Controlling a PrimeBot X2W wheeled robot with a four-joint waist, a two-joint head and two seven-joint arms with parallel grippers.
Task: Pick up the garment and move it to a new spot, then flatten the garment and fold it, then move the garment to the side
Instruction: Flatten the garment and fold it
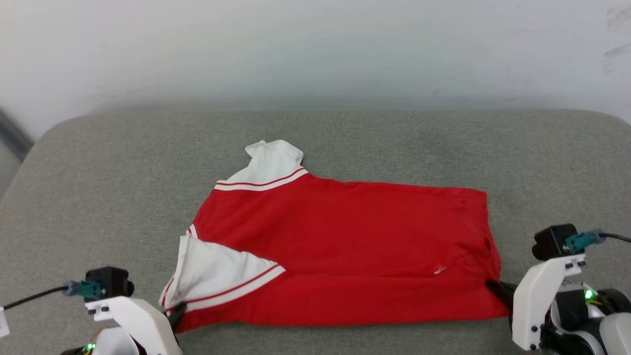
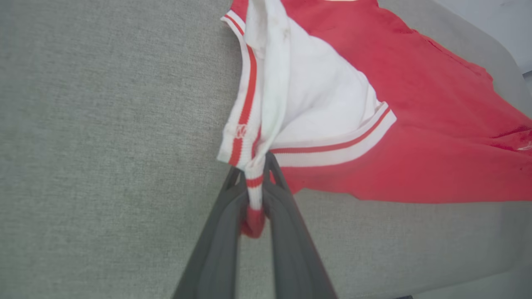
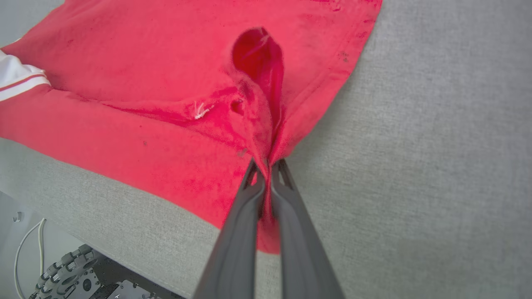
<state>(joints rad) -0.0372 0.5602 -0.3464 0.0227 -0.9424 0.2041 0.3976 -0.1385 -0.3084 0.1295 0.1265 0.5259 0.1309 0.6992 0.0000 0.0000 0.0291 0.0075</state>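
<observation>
The red garment (image 1: 340, 251) lies spread on the grey cushioned table (image 1: 98, 167), folded lengthwise, with one white sleeve (image 1: 271, 160) at the back and another (image 1: 217, 276) at the front left. My left gripper (image 1: 176, 311) is shut on the striped sleeve corner (image 2: 254, 182) at the garment's near left. My right gripper (image 1: 494, 288) is shut on the red hem corner (image 3: 268, 155) at the near right, and the cloth puckers there. The lettering is hidden.
A pale wall (image 1: 315, 49) rises behind the table. The table's front edge (image 3: 104, 253) runs just below the garment, with a wheeled base (image 3: 66, 270) and a white cable (image 3: 25, 245) beneath it. Bare grey surface lies to the left, right and back.
</observation>
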